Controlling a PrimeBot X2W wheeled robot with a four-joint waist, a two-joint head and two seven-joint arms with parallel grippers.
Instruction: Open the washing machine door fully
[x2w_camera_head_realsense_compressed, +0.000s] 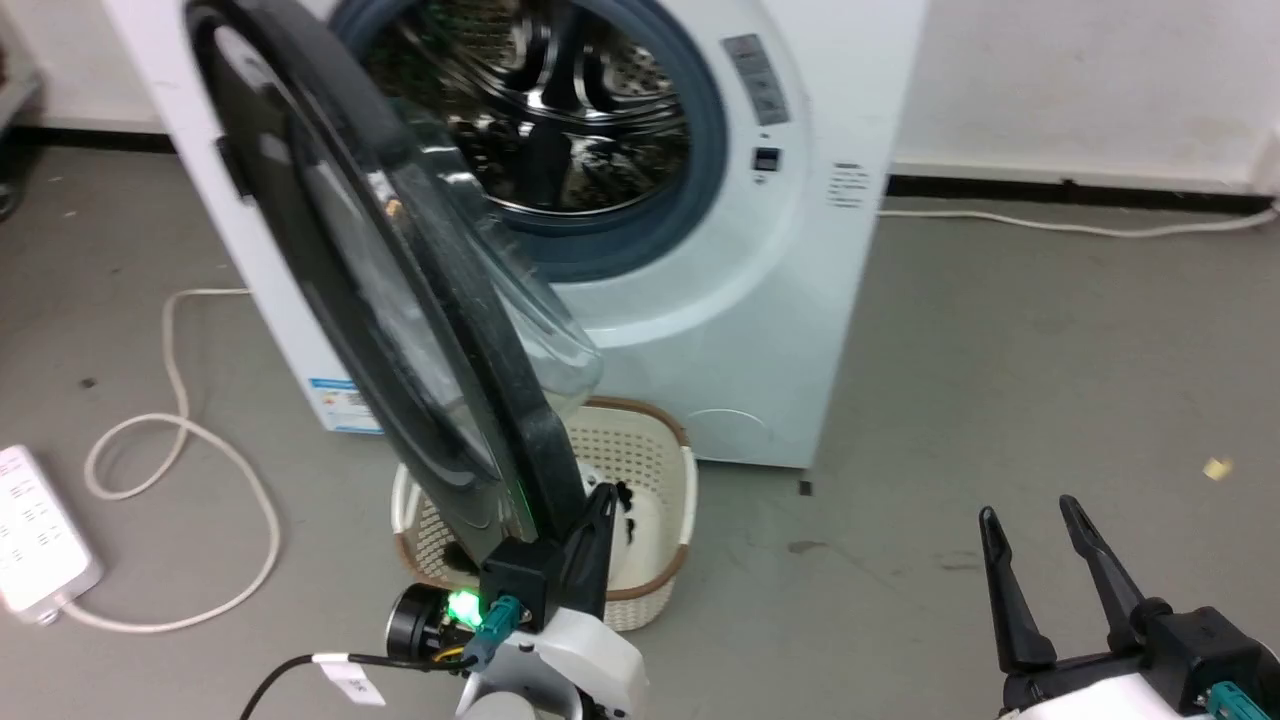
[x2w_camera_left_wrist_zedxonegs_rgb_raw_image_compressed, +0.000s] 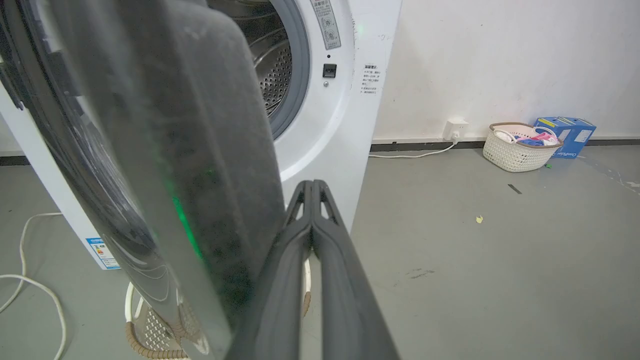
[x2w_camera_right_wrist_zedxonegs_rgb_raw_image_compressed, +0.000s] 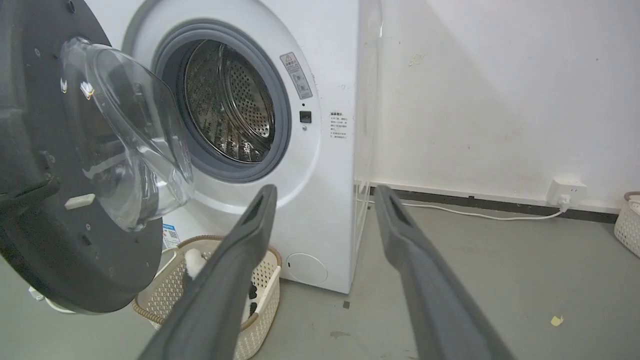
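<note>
The white washing machine (x2w_camera_head_realsense_compressed: 780, 330) stands ahead with its steel drum exposed. Its round black door (x2w_camera_head_realsense_compressed: 400, 290) is swung out roughly halfway, edge-on to the head view, the clear glass bowl (x2w_camera_head_realsense_compressed: 520, 300) bulging toward the drum. My left gripper (x2w_camera_head_realsense_compressed: 603, 495) is shut, fingers pressed together just right of the door's lower rim, on its inner side. In the left wrist view the door's edge (x2w_camera_left_wrist_zedxonegs_rgb_raw_image_compressed: 200, 165) looms at left and the left gripper (x2w_camera_left_wrist_zedxonegs_rgb_raw_image_compressed: 312, 185) points past it at the machine (x2w_camera_left_wrist_zedxonegs_rgb_raw_image_compressed: 345, 125). My right gripper (x2w_camera_head_realsense_compressed: 1030, 515) hangs open at lower right, holding nothing. The right wrist view shows the door's inner face (x2w_camera_right_wrist_zedxonegs_rgb_raw_image_compressed: 65, 200) and the right gripper (x2w_camera_right_wrist_zedxonegs_rgb_raw_image_compressed: 325, 192).
A cream plastic basket (x2w_camera_head_realsense_compressed: 650, 470) sits on the floor under the door. A white cable (x2w_camera_head_realsense_compressed: 180, 420) and a power strip (x2w_camera_head_realsense_compressed: 35, 540) lie at left. Another basket (x2w_camera_left_wrist_zedxonegs_rgb_raw_image_compressed: 520, 147) and a blue box (x2w_camera_left_wrist_zedxonegs_rgb_raw_image_compressed: 567, 132) stand by the far wall. Grey floor stretches open to the right.
</note>
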